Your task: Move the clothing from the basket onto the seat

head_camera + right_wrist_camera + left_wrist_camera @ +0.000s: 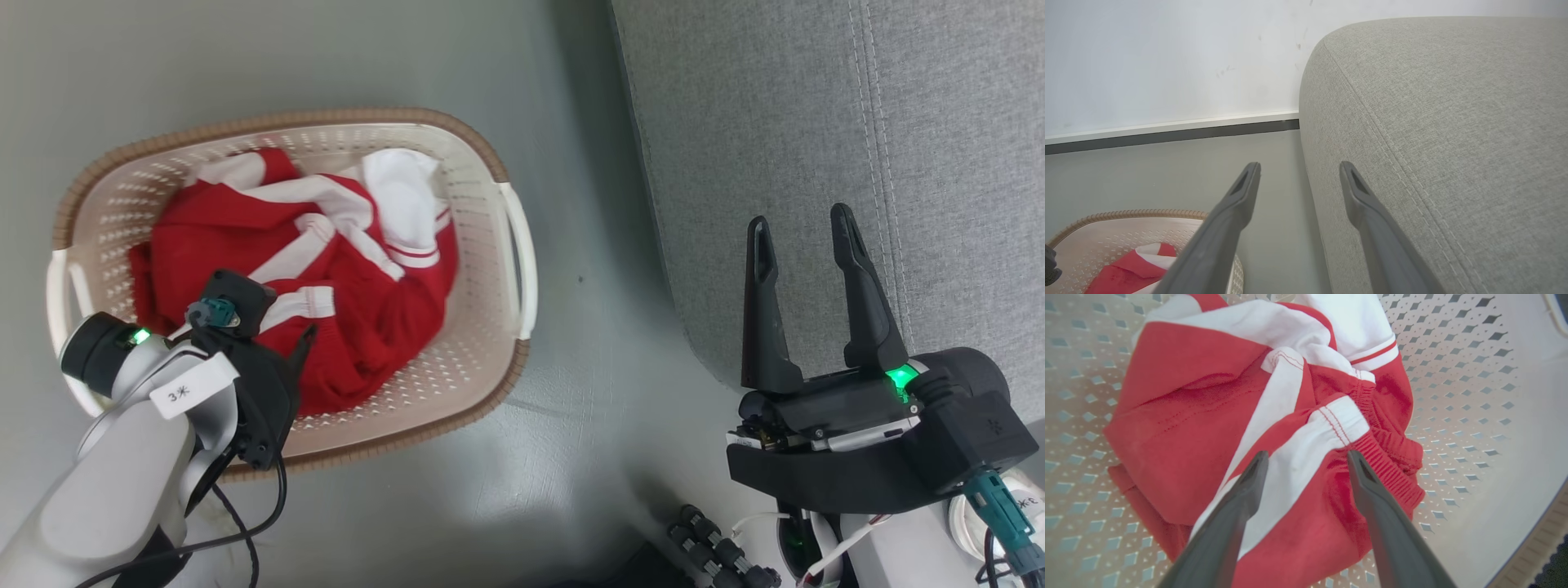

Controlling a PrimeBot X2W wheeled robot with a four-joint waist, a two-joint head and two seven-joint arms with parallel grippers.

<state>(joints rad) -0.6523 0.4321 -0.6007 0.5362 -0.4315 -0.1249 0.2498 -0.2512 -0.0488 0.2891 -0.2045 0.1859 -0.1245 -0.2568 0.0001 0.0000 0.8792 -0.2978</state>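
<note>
The clothing (pixel 245 229) is soft matt cloth: bright red knit with white panels of the same dull finish, fine stitching along the trim, and a ribbed, gathered waistband. The basket (pixel 482 343) is smooth cream plastic with a faint sheen, its walls pierced all over. Its brown rim (pixel 269 122) is moulded to a woven texture. The seat (pixel 816 122) is coarse, matt, light-grey woven fabric with stitched seams. The floor (pixel 588 425) is smooth and slightly glossy, catching pale reflections. The left gripper (pixel 1308 457) and right gripper (pixel 804 220) look like dark, matt, smooth plastic.
</note>
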